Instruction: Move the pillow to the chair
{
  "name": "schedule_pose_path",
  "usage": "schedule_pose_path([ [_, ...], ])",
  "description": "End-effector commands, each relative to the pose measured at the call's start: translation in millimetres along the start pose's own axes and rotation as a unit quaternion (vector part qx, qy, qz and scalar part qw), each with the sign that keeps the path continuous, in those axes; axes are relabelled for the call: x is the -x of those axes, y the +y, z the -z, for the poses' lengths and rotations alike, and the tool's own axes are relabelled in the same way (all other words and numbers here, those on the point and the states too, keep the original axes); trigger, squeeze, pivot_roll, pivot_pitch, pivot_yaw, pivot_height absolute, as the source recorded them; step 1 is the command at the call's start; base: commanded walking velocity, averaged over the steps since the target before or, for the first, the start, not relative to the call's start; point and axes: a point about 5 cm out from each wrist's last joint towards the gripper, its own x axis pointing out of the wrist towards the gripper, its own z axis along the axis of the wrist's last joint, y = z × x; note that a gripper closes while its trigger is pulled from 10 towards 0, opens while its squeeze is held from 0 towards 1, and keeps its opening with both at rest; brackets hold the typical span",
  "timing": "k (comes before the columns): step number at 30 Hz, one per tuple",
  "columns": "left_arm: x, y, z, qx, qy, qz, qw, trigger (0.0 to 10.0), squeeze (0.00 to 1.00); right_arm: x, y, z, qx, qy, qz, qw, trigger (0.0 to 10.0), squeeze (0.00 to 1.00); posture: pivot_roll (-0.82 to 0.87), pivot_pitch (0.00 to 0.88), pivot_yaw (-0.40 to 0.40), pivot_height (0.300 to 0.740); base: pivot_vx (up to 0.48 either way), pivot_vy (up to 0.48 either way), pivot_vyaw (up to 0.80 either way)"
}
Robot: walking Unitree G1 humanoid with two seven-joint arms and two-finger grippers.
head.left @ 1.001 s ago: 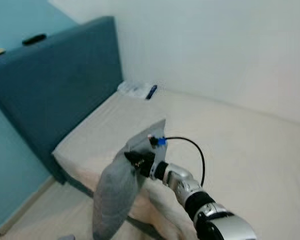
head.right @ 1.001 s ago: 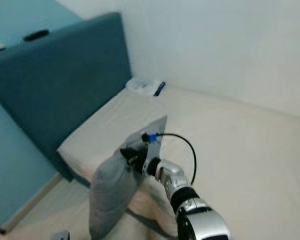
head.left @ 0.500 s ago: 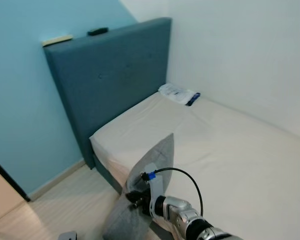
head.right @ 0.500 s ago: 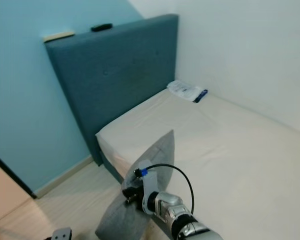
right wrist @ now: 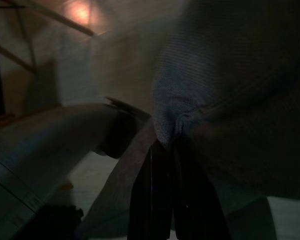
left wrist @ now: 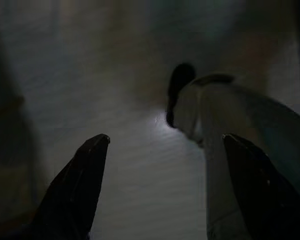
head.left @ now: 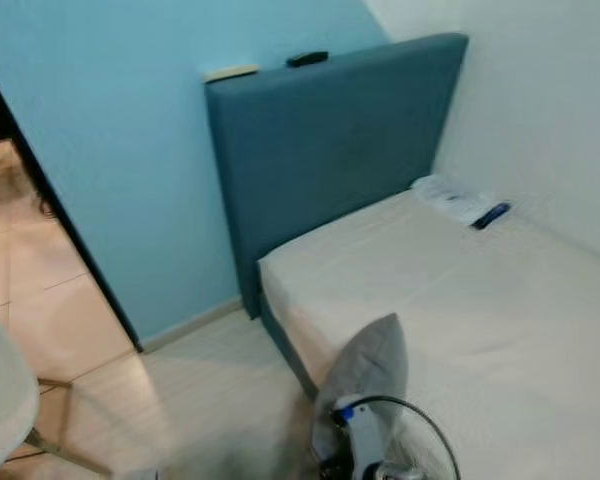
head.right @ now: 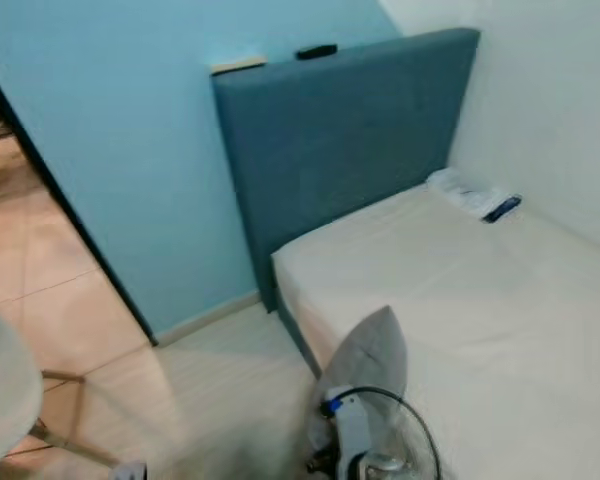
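- Beside the bed [head.left: 460, 290], the right gripper [right wrist: 162, 150] has its fingers pinched tight on the grey pillow [head.left: 365, 375].
- Down low, the left gripper [left wrist: 162, 145] hangs with fingers wide apart, holding nothing.

A soft grey fabric pillow [head.left: 368, 375] stands up at the bottom edge, just in front of the cream-sheeted bed [head.left: 480, 300], with the right gripper [head.left: 332, 468] at its base beside a looped black cable [head.left: 420, 420]. A dark teal upholstered headboard [head.left: 330, 150] rises behind, against the light blue wall [head.left: 110, 140]
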Motion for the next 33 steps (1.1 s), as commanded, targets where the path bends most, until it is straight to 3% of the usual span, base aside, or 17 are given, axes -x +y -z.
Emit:
schedule_pose_path([
  [1, 2.5, -7.6, 16.6, -0.042, 0.035, 0.031, 0.998, 10.0, 0.0, -2.0, 4.5, -9.4, -0.005, -0.019, -0.013, 1.0, 10.0, 0.0, -0.01, 0.041, -0.021, 0.713, 0.0, 0.0, 0.79],
  [4, 3.1, -17.9, 21.6, -0.087, 0.045, 0.068, 0.993, 10.0, 0.0, -2.2, 5.3, -7.9, -0.006, -0.014, -0.017, 1.0, 10.0, 0.0, -0.01, 0.041, -0.019, 0.713, 0.0, 0.0, 0.8],
  [8, 3.4, -26.4, 23.8, -0.08, 0.05, 0.093, 0.991, 10.0, 0.0, -2.4, 6.4, -5.9, -0.003, -0.005, -0.023, 1.0, 10.0, 0.0, -0.01, 0.042, -0.02, 0.713, 0.0, 0.0, 0.8],
  [11, 3.6, -37.1, 25.9, -0.114, 0.058, 0.118, 0.985, 10.0, 0.0, -2.1, 6.8, -1.4, 0.013, 0.012, -0.03, 0.999, 10.0, 0.0, -0.01, 0.042, -0.023, 0.713, 0.0, 0.0, 0.79],
  [16, 3.8, -46.1, 28.0, -0.128, 0.065, 0.132, 0.981, 10.0, 0.0, -1.3, 5.8, 1.3, 0.02, 0.019, -0.032, 0.999, 10.0, 0.0, -0.01, 0.042, -0.023, 0.713, 0.0, 0.0, 0.8],
  [33, 4.3, -46.8, 29.6, -0.127, 0.065, 0.132, 0.981, 10.0, 0.0, -1.2, 6.4, 4.6, 0.033, 0.024, -0.035, 0.999, 10.0, 0.0, 0.0, 0.042, -0.032, 0.713, 0.0, 0.0, 0.8],
])
